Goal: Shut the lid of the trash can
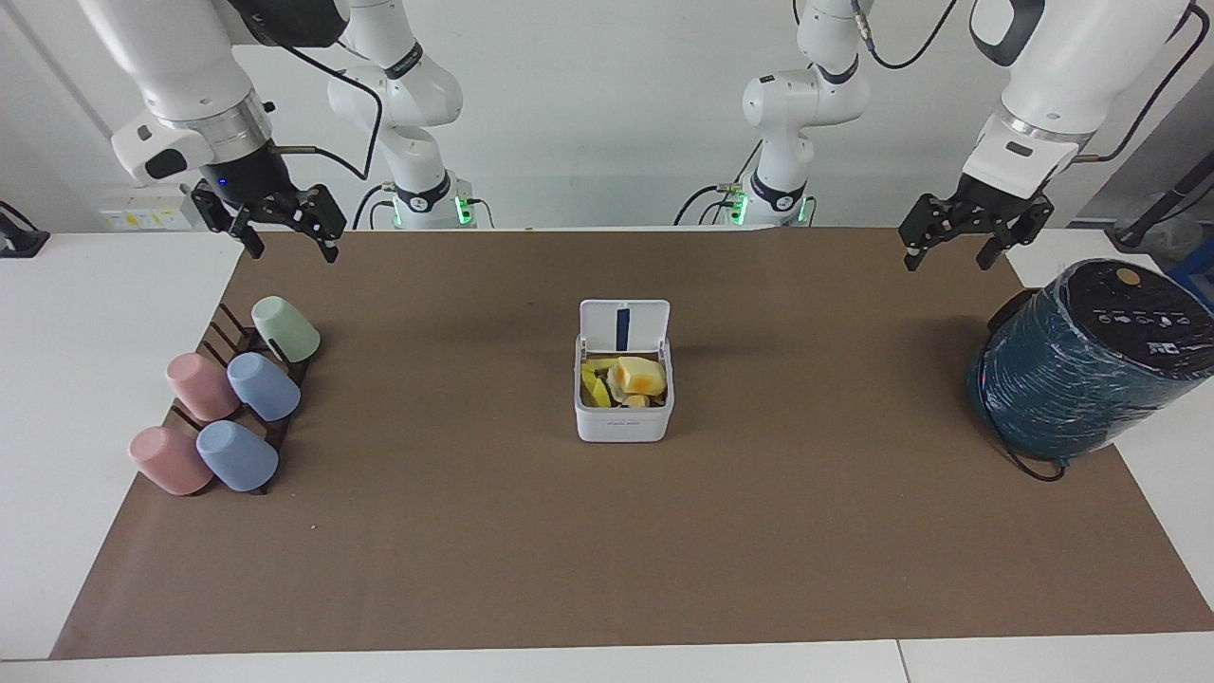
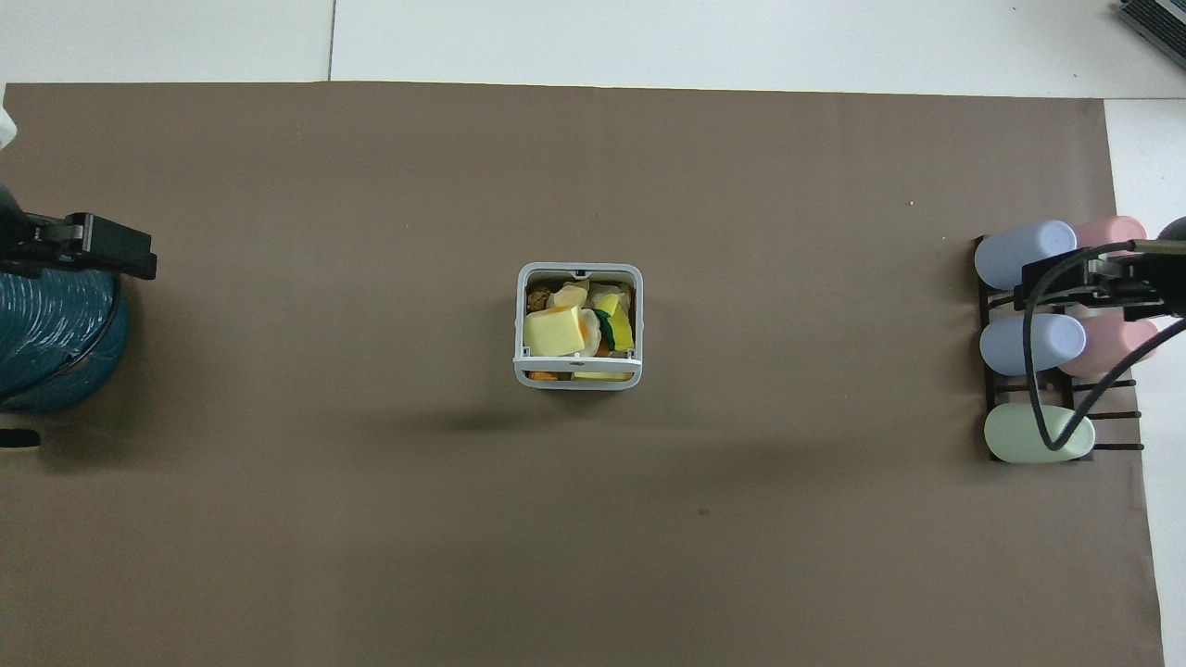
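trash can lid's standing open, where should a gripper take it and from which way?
Judging from both views, take the lid by its free top edge, coming down from above. It stands upright at the edge of the trash can nearer the robots, blue-striped underside facing the scraps, so that edge is clear. Left gripper and right gripper wait open, raised.
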Tool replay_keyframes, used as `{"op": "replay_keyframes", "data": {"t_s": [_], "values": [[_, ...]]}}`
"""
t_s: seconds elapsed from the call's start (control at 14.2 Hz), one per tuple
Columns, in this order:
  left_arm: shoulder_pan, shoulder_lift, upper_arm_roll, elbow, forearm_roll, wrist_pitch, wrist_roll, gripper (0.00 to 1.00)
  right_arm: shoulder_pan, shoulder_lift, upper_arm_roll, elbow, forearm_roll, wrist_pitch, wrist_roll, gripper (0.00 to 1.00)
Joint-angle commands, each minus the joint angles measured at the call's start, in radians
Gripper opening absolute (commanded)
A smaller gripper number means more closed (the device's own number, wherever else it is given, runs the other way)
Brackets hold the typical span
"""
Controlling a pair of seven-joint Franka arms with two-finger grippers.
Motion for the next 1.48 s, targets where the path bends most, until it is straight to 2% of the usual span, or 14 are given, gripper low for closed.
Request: {"op": "replay_keyframes", "data": {"t_s": [0.0, 0.35, 0.56, 0.71, 0.85, 0.92, 1.13, 1.41], "values": [[0.003, -0.013, -0.004, -0.016, 0.013, 0.009, 0.014, 1.0, -0.002, -0.023, 0.0, -0.024, -0.001, -0.007, -0.027, 1.0], [-0.011, -0.03, -0.01, -0.055, 0.013, 0.029, -0.007, 1.0, -0.002, -0.023, 0.0, -0.024, -0.001, -0.006, -0.027, 1.0], [-0.074, -0.07, -0.01, -0.136, 0.012, 0.09, -0.139, 1.0, -0.002, -0.023, 0.0, -0.024, -0.001, -0.006, -0.027, 1.0], [-0.118, -0.096, -0.01, -0.185, 0.012, 0.115, -0.242, 0.77, -0.002, -0.023, 0.0, -0.024, -0.001, -0.006, -0.027, 1.0], [-0.158, -0.122, -0.011, -0.235, -0.013, 0.116, -0.357, 0.5, -0.002, -0.023, 0.0, -0.024, -0.001, -0.006, -0.027, 1.0], [-0.189, -0.142, -0.01, -0.275, -0.017, 0.13, -0.415, 0.42, -0.002, -0.023, 0.0, -0.024, -0.001, -0.006, -0.027, 1.0], [-0.276, -0.191, -0.011, -0.389, -0.023, 0.245, -0.568, 0.28, -0.002, -0.023, 0.0, -0.024, -0.001, -0.006, -0.027, 1.0], [-0.345, -0.235, -0.011, -0.49, -0.111, 0.348, -0.711, 0.09, -0.002, -0.023, 0.0, -0.024, -0.001, -0.006, -0.027, 1.0]]}}
